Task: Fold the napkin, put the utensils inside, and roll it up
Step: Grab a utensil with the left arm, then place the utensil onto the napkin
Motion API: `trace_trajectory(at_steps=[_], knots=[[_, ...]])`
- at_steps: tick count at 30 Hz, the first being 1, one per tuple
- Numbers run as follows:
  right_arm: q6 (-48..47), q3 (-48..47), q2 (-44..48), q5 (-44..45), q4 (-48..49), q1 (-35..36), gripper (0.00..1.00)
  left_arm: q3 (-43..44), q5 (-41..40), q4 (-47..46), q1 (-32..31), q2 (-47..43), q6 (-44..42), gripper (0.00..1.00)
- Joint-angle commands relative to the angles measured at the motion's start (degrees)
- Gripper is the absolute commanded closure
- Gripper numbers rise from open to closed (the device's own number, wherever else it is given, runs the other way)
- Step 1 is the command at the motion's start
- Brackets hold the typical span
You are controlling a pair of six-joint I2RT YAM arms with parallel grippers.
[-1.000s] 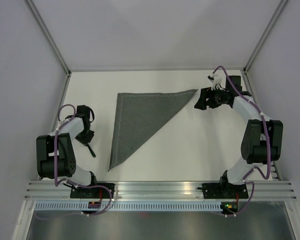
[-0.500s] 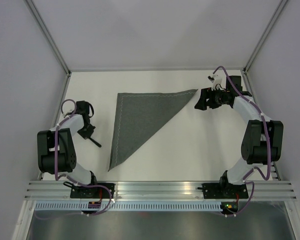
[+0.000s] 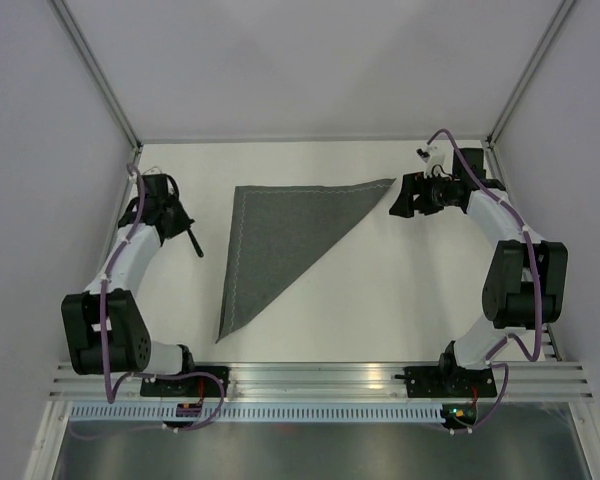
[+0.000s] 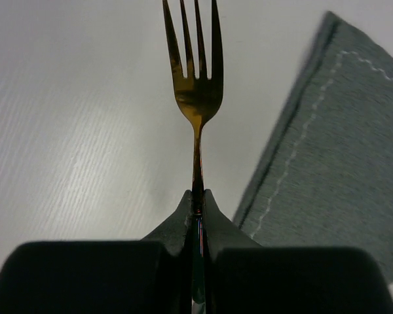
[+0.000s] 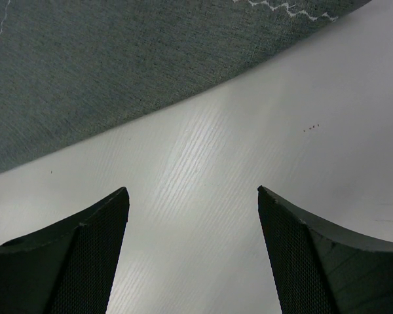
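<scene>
- Spanning most of the top view, white table [image 3: 410, 310] carries everything. The surface looks smooth, so the cloth may slide if anything drags across it.
- Napkin [image 3: 280, 235] lies flat at centre of the top view, folded into 1 triangle. The long edge runs from the upper right tip to the lower left tip, and the stitched hem runs down the left side. Judgement: fold done, utensils not yet inside.
- Risk: tines arriving low over the hem could snag it and ruck the fold. The loose upper layer would cause this.
- Right gripper [image 3: 398, 202], upper right of the top view, hovers over bare table just beside the napkin's upper right tip. Jaws are wide apart, with nothing between them.
- Left gripper [image 4: 196, 204], upper left of the top view, is pinched tight on the fork's handle. The cloth sits at the right edge of its wrist view, apart from the tines.
- Fork [image 4: 196, 98], gold-toned with 4 tines, points away from the jaws. Cannot tell whether the tines touch the table.
- Risk: the hold is a narrow pinch on a thin handle, so the fork may pivot or slip when laid down.
</scene>
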State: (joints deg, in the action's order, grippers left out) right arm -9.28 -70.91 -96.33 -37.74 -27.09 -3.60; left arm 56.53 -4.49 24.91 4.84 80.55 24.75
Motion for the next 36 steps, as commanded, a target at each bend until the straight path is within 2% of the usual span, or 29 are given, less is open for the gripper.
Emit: trace_trajectory(at_steps=[1, 3, 4, 7, 10, 16, 21, 27, 36], knots=[[0.5, -3.2, 0.5, -1.0, 0.1, -0.1, 0.15, 5.4, 10.3, -3.5, -7.3, -2.1, -11.7, 0.98], [0.3, -3.4, 0.7, -0.7, -0.2, -0.1, 0.15, 8.0, 10.7, -2.7, -11.9, -0.8, -13.9, 0.98], [0.2, -3.4, 1.1, -0.3, -0.2, -0.1, 0.15, 11.0, 9.8, -2.2, -17.1, 1.8, -15.3, 0.98], [-0.8, -3.4, 1.6, 1.2, -0.9, -0.1, 0.15, 17.0, 10.1, 0.1, -26.2, 8.7, -20.7, 0.98], [-2.2, -3.1, 2.4, 2.9, -1.9, -0.2, 0.15, 21.2, 12.7, 0.2, -31.4, 15.4, -24.6, 0.98], [-3.8, -2.3, 3.9, 5.3, -2.8, -0.3, 0.15, 28.2, 20.3, 2.2, -35.7, 25.2, -30.6, 0.98], [-3.6, -2.8, 4.0, 5.6, -2.7, -0.4, 0.15, 32.1, 20.4, 5.2, -40.0, 32.3, -34.9, 0.98], [-3.0, -2.9, 3.3, 5.0, -2.4, -0.4, 0.15, 32.4, 22.5, 6.7, -41.1, 35.8, -34.2, 0.98], [-2.5, -2.6, 2.5, 4.2, -2.2, -0.4, 0.15, 32.1, 21.2, 7.1, -41.8, 38.8, -32.5, 0.98]])
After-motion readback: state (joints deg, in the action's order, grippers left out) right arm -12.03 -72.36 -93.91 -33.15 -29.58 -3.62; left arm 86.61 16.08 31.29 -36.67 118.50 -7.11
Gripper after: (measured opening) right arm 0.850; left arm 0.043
